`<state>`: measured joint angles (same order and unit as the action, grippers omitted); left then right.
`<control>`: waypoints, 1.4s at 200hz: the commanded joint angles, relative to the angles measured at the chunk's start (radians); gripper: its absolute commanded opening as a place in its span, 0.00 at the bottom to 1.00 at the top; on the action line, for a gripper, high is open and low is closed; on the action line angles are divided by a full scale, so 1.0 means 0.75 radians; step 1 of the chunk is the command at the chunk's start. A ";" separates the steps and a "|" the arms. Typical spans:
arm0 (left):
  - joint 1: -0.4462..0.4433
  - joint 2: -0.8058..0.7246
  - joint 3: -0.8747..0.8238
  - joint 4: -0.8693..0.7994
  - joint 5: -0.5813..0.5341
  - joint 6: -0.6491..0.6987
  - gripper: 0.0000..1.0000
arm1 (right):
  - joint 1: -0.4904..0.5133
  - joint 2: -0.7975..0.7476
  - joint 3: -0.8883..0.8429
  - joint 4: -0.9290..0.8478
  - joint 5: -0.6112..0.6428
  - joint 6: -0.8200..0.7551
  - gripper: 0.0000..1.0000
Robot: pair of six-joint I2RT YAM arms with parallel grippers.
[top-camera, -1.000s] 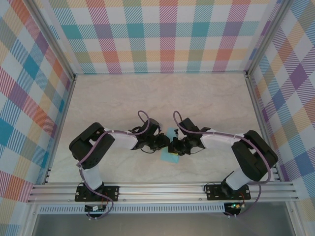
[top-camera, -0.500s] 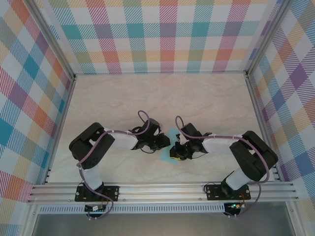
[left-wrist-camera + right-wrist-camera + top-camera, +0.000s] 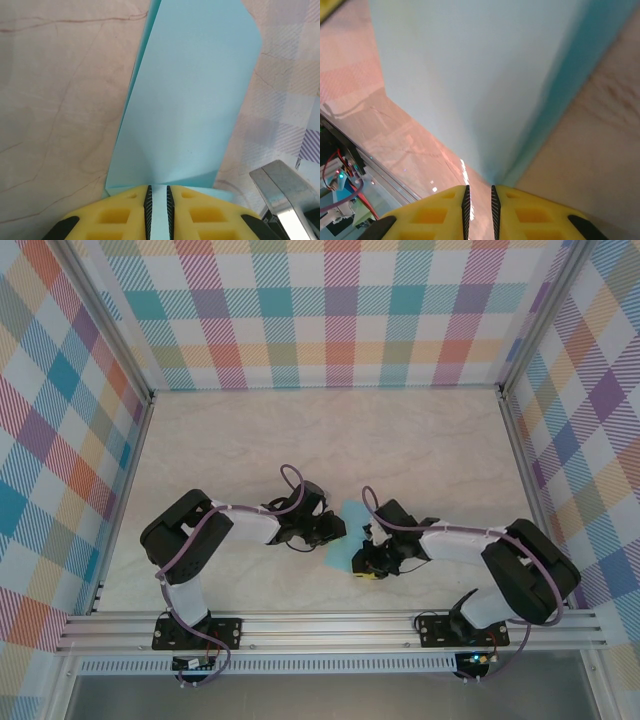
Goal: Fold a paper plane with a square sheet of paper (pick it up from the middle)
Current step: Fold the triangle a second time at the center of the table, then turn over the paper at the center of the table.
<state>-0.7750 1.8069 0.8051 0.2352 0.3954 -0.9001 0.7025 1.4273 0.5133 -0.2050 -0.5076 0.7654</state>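
Moved: right gripper [image 3: 366, 566] has swung nearer the arm bases, away from the left gripper [image 3: 338, 531].
Sheet of paper [image 3: 341, 554]: light-blue, folded, between both grippers, towards the surface's [image 3: 250, 440] near edge.
Left gripper: resting on the sheet's edge.
Right gripper: fingers nearly together at the sheet's corner; I cannot tell whether it grips.

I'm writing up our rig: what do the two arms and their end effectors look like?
Both the left arm and right arm have black joint housings, white links and looping purple-grey cables. The left end effector and right end effector have yellow fingers with cut-out pockets and black ribbed pads.
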 commanded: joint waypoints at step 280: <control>-0.030 -0.040 -0.030 -0.134 -0.102 -0.008 0.20 | -0.041 0.050 0.147 0.124 0.364 0.243 0.39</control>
<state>-0.7876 1.7889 0.8047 0.2089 0.3538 -0.9009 0.6720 1.4654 0.6285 -0.2104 -0.2386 0.9352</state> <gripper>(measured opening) 0.200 0.394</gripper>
